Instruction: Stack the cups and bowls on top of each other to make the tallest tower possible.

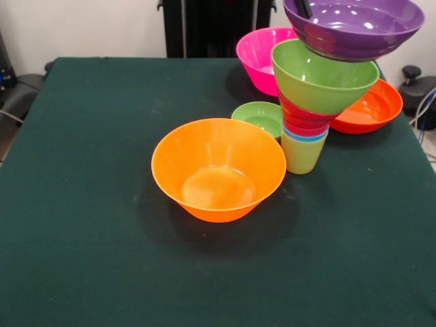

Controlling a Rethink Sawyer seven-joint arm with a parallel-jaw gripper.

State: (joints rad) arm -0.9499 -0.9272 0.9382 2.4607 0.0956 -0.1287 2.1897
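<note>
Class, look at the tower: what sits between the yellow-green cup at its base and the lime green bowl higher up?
In the front view, a blue cup rim and red pieces sit nested between the yellow-green cup and lime green bowl.

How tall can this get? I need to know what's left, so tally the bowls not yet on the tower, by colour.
Large orange plastic round bowl: 1
Pink plastic round bowl: 1
Small green plastic round bowl: 1
Red-orange plastic round bowl: 1
Total: 4 loose bowls beside the tower

Lab: cloth-draped table (82,204), cables (424,109)
</note>
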